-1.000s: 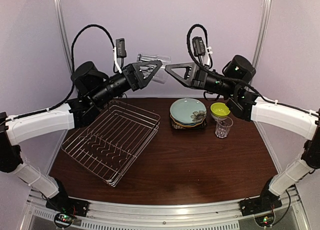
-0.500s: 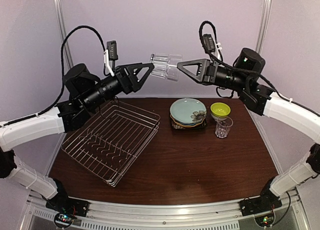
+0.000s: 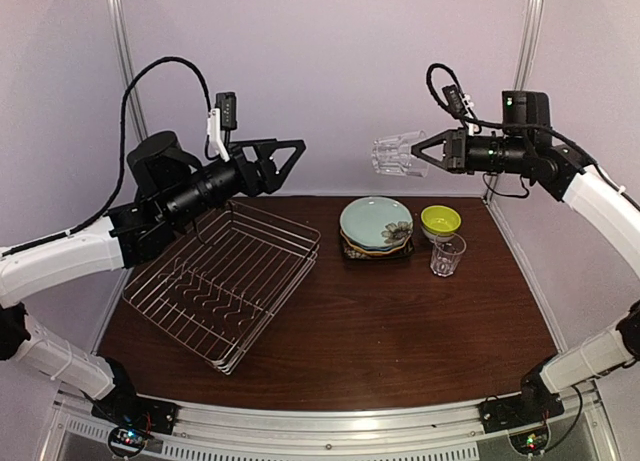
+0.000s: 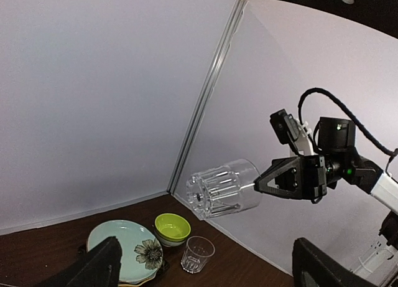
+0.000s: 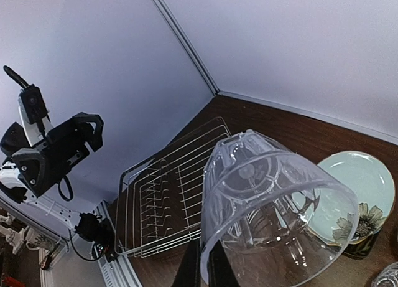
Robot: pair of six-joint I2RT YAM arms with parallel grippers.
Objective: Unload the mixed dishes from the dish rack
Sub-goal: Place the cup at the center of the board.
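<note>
My right gripper point(image 3: 428, 153) is shut on the rim of a clear glass point(image 3: 394, 154), held on its side high above the table; it fills the right wrist view point(image 5: 273, 206), with the fingers point(image 5: 198, 262) pinching its rim. My left gripper point(image 3: 288, 156) is open and empty, to the left of the glass and well apart from it. The silver wire dish rack point(image 3: 225, 276) sits at the left with no dishes showing in it. A stack of plates, pale teal flower plate point(image 3: 375, 221) on top, a lime-green bowl point(image 3: 440, 219) and a second clear glass point(image 3: 447, 254) stand at the back right.
The left wrist view shows the held glass point(image 4: 224, 188) in the right gripper point(image 4: 292, 178), above the plates point(image 4: 124, 253), bowl point(image 4: 172, 228) and standing glass point(image 4: 198, 254). A dark table edge runs in front; walls close the back and sides.
The glass has passed from my left gripper to my right. The right arm has swung right with it; the left gripper has let go and drawn back left.
</note>
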